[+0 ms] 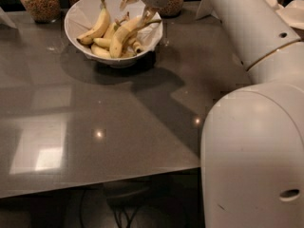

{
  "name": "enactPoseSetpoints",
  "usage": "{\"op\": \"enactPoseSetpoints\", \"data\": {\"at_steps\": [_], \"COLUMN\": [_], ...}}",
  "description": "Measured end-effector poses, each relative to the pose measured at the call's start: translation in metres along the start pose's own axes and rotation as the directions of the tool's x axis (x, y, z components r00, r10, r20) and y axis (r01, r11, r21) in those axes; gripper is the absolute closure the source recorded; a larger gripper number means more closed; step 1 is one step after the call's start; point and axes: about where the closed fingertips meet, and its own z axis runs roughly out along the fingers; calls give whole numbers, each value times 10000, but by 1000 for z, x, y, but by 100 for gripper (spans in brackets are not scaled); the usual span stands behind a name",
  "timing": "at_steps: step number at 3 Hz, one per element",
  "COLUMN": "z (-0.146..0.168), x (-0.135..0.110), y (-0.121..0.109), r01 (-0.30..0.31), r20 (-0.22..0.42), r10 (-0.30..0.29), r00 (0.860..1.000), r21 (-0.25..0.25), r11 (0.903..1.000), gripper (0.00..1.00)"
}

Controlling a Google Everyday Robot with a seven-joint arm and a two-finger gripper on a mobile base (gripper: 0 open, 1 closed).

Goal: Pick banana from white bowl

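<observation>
My arm [251,27] rises from the bulky white body [251,160] in the near right corner and runs up and away across the desk [118,127]. At the far end the wrist bends left and hangs the tool [135,9] over the white bowl [78,15]. The tool points down into the bowl's right half with its two cream fingers [126,0] spread apart, and nothing is held between them. The lower finger sits right at the upper end of the banana [122,36]; I cannot tell whether it touches the fruit.

That banana lies inside the bowl, directly under the tool. It slants down and to the left from there, and its thin stem points right toward the bowl's rim.

There is one bowl. In it I count at least five bananas, but they overlap too much for an exact number. The fattest other banana [96,27] lies left of the tool against the bowl's wall.

I count four glass jars of brown grains. Two jars [40,1] stand to the left of the tool beyond the bowl, a third jar [175,4] is just behind it, and a fourth is just to the right of it. Far to the right of the tool, past my arm, there are some white dishes [290,13].
</observation>
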Motion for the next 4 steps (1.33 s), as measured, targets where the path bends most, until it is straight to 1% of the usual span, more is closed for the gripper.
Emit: {"op": "enactPoseSetpoints", "data": {"at_steps": [1, 2, 3, 4], "z": [20, 35, 48, 57], "x": [-7, -14, -17, -16], "y": [12, 21, 24, 23], "r01": [-229, -433, -556, -566], "r20": [447, 807, 1034, 1143], "r10": [241, 471, 611, 624], "r00": [9987, 9956, 9928, 9915], "r21": [-275, -483, -556, -534], "r11": [9994, 9979, 9969, 9970], "gripper": [37, 36, 39, 40]}}
